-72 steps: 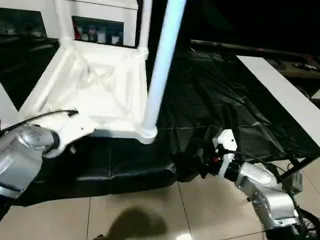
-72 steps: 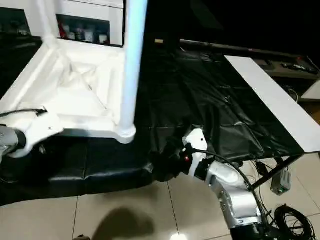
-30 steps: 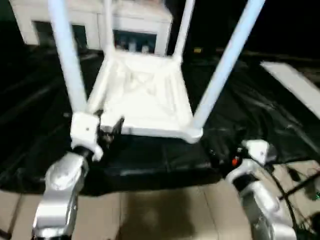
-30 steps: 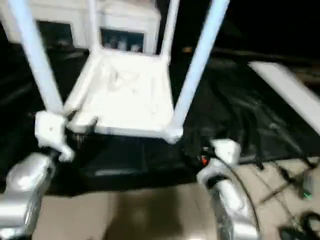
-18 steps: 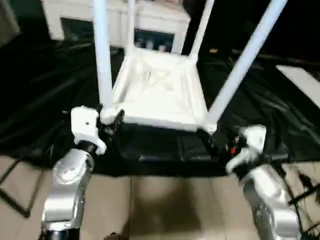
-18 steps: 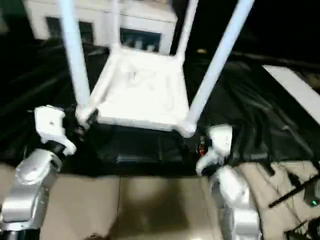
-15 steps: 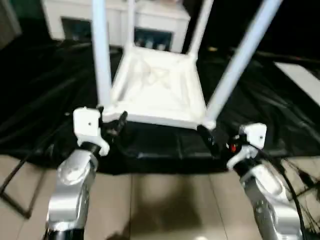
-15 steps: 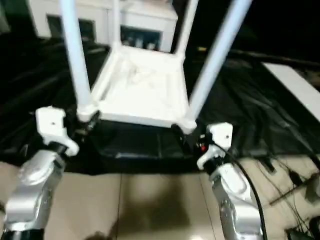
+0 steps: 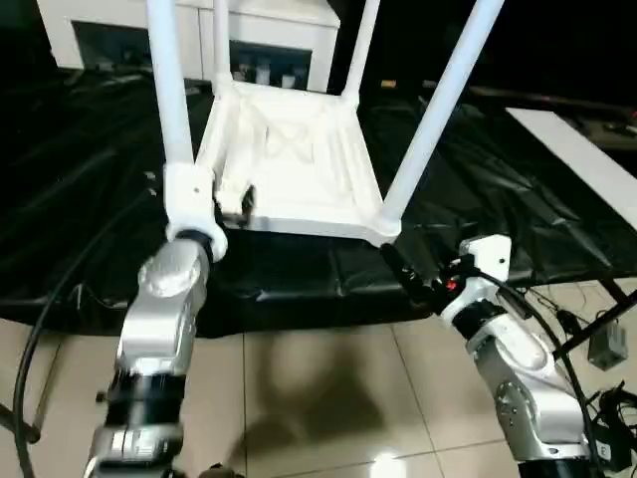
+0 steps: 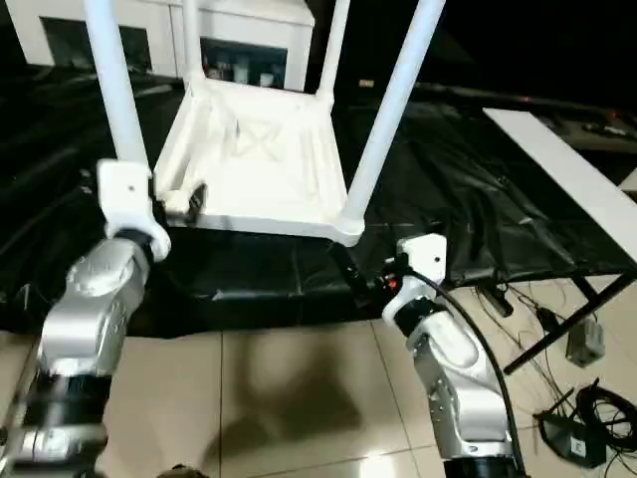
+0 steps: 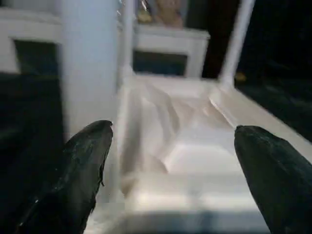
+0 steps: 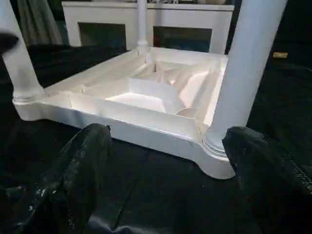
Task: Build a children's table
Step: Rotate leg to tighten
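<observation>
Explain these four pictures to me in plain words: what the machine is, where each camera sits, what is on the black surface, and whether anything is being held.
This is a humanoid robot with two silver arms, each ending in two black fingers. Two pictures come from cameras in its head, looking down over its arms. The other two come from cameras on its wrists, looking out between the fingers.

On the black-sheeted work table lies the children's table, upside down, its four legs pointing up. A white cabinet stands behind.

The left gripper is at the near left corner of the small table, fingers spread. The right gripper is open just short of the near right corner. Neither holds anything.
</observation>
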